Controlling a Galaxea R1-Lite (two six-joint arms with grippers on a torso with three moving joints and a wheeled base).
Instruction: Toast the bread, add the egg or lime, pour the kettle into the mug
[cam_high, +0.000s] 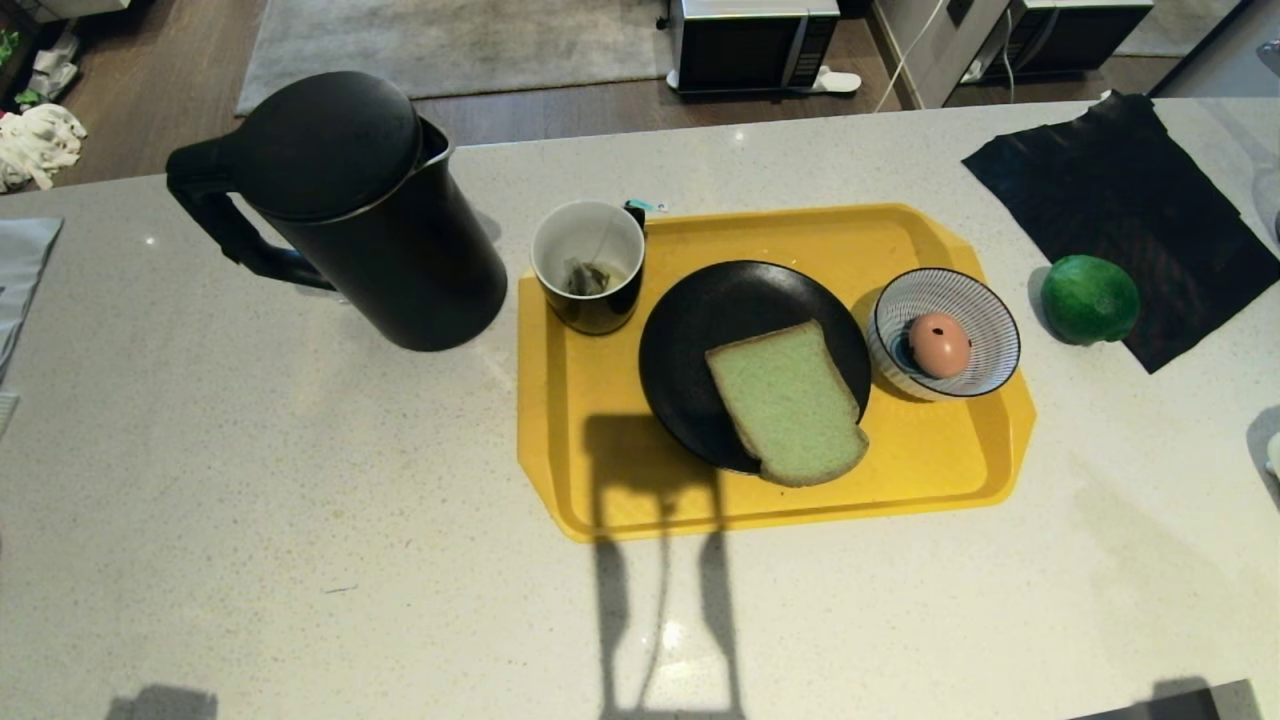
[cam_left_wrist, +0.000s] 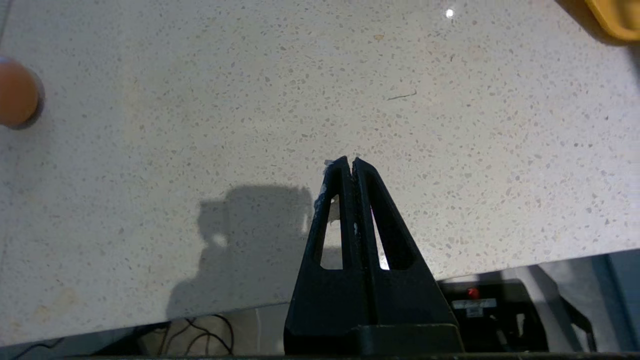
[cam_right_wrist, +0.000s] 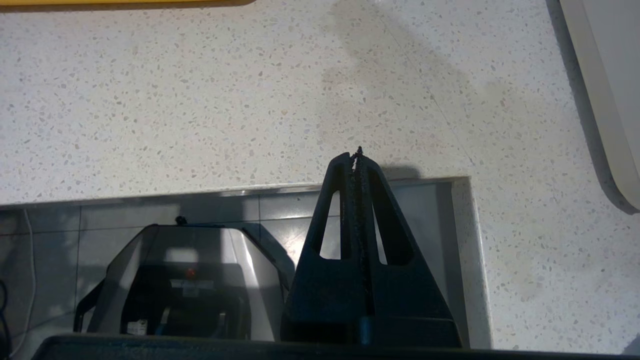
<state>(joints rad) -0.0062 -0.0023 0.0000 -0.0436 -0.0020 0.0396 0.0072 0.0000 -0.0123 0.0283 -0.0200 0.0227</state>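
With both the left hand (cam_left_wrist: 348, 161) and right hand (cam_right_wrist: 356, 154) pressed together over bare surface (cam_high: 250, 480), nothing is grasped; on the tray (cam_high: 590, 480), the bread (cam_high: 787, 402) overhangs its plate (cam_high: 720, 300) at 5 o'clock, seemingly for easy pinching.

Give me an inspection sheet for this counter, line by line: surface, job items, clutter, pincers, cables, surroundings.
Surface: speckled pale counter, yellow tray on it.
Job items: bread on black plate, overhanging its rim; egg in striped bowl; mug with teabag, on tray; kettle and lime off tray.
Clutter: black cloth; another egg on counter.
Pincers: left pincer and right pincer shut, empty, at near counter edge.
Cables: loose wires under counter.
Surroundings: microwave, rug on floor.
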